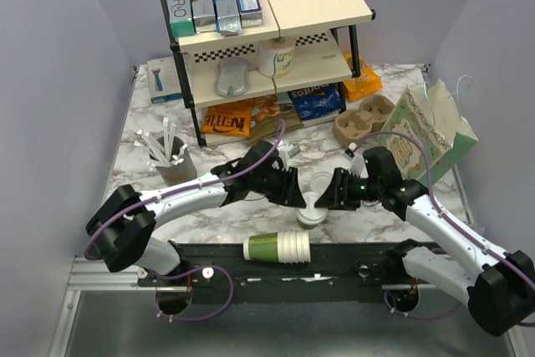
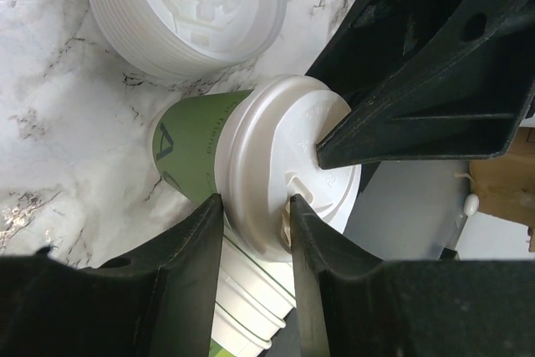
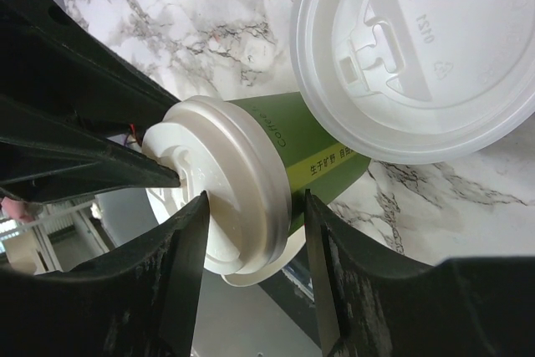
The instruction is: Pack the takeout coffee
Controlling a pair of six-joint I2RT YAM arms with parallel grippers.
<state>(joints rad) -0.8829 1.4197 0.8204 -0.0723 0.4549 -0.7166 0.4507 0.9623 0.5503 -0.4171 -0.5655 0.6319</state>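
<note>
White-lidded, the takeout coffee (image 2: 188, 152) stands upright between left gripper (image 2: 255, 202) and right gripper (image 3: 255, 198), both half-closed, pinching its rim.

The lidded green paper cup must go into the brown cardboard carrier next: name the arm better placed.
Right. The right gripper straddles the white-lidded green paper cup, and the brown cardboard carrier sits on its side, so probably the shorter carry.

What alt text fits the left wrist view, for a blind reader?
A green paper cup with a white lid fills the middle, the lid's rim between the left end effector's black fingers. A stack of white lids sits beyond on the marble table.
</note>
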